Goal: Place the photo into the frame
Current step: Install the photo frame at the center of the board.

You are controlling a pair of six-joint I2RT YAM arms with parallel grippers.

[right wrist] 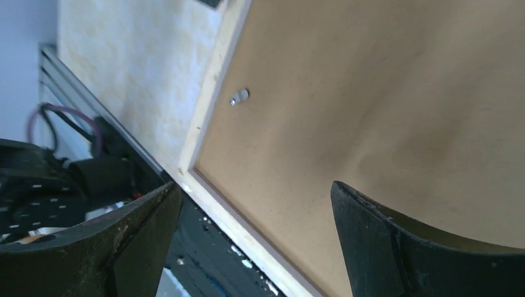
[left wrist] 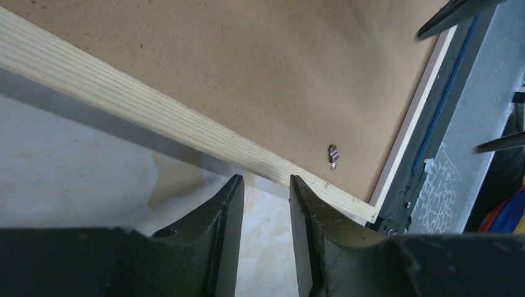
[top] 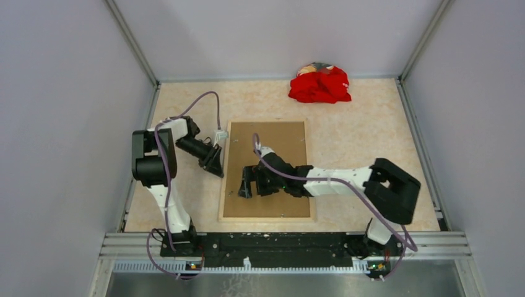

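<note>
Just left of the frame [top: 266, 218] | we see left gripper [left wrist: 266, 179], jaws apart (empty) | right gripper [right wrist: 255, 185] over backing board [top: 266, 154], spread wide

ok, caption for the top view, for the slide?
Frame lies back-up with brown backing board set inside it; open right gripper over the board, left gripper at the frame's left rail.

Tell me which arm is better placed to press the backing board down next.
Right, probably: the right gripper hangs open over the board; the left gripper sits outside the frame's left rail.
</note>
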